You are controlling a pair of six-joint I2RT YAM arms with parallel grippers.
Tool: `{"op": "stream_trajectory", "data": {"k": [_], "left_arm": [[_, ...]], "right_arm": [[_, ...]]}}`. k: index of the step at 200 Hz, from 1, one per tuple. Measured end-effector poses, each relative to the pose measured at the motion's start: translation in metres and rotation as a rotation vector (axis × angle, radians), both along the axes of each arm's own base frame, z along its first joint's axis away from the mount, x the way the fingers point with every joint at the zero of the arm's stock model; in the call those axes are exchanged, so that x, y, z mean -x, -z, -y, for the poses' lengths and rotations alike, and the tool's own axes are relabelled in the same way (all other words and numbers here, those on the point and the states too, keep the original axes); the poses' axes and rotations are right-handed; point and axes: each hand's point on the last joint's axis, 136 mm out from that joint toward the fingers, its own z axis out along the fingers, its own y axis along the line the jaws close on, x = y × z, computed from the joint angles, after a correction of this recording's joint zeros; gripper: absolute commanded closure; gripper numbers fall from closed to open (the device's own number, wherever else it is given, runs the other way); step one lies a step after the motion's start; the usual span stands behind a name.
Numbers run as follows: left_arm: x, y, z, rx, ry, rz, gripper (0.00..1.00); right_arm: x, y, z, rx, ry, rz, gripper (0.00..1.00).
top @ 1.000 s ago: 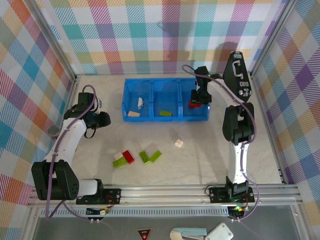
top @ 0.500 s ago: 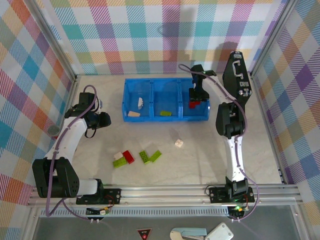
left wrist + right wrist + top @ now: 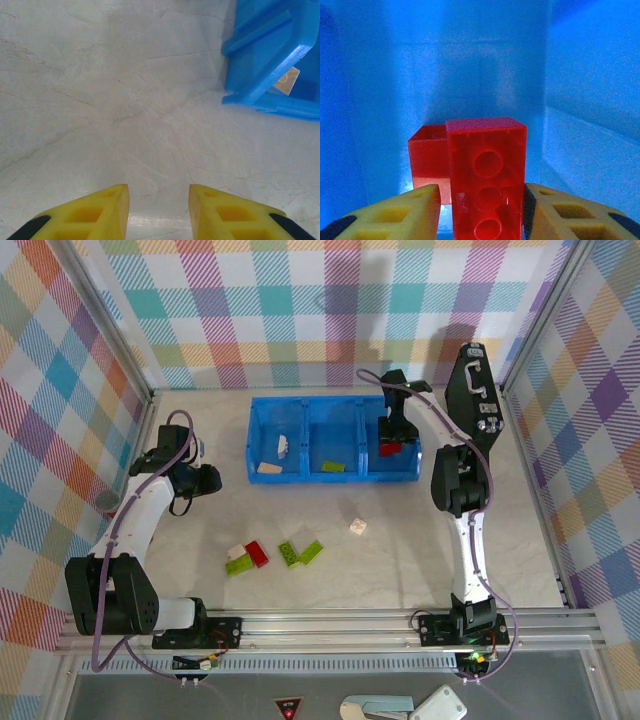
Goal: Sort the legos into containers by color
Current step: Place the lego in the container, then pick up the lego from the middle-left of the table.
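Right pincer [image 3: 482, 197], low inside the blue tray's right-hand compartment [image 3: 413, 462], has begun easing apart around the red brick [image 3: 487, 165]. I cannot tell whether it still pinches it. With a second red brick [image 3: 427, 155] just behind, this looks like the drop.

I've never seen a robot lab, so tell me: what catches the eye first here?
The loud plaid walls all around, then the blue three-compartment tray at the far side of the marble tabletop. The right gripper reaches into its right compartment with a red lego brick between its yellow fingers, a second red brick just behind. Red, green and cream legos lie loose toward the near edge.
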Motion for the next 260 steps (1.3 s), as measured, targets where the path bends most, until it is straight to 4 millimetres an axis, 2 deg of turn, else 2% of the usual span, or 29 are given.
{"op": "stream_trajectory", "data": {"k": [70, 100, 189, 212, 260], "left_arm": [[0.0, 0.001, 0.0, 0.0, 0.0, -0.003, 0.64], [0.0, 0.001, 0.0, 0.0, 0.0, -0.005, 0.64], [0.0, 0.001, 0.0, 0.0, 0.0, -0.005, 0.64], [0.0, 0.002, 0.001, 0.006, 0.003, -0.006, 0.64], [0.0, 0.007, 0.006, 0.031, 0.015, -0.024, 0.63]], "right_arm": [[-0.002, -0.006, 0.0, -0.002, 0.006, 0.003, 0.45], [-0.006, -0.014, -0.001, -0.008, 0.011, 0.022, 0.45], [-0.002, -0.016, -0.001, -0.011, 0.017, 0.009, 0.45], [0.002, -0.023, -0.001, -0.022, 0.018, 0.012, 0.45], [0.028, -0.055, 0.001, -0.062, 0.03, 0.033, 0.45]]}}
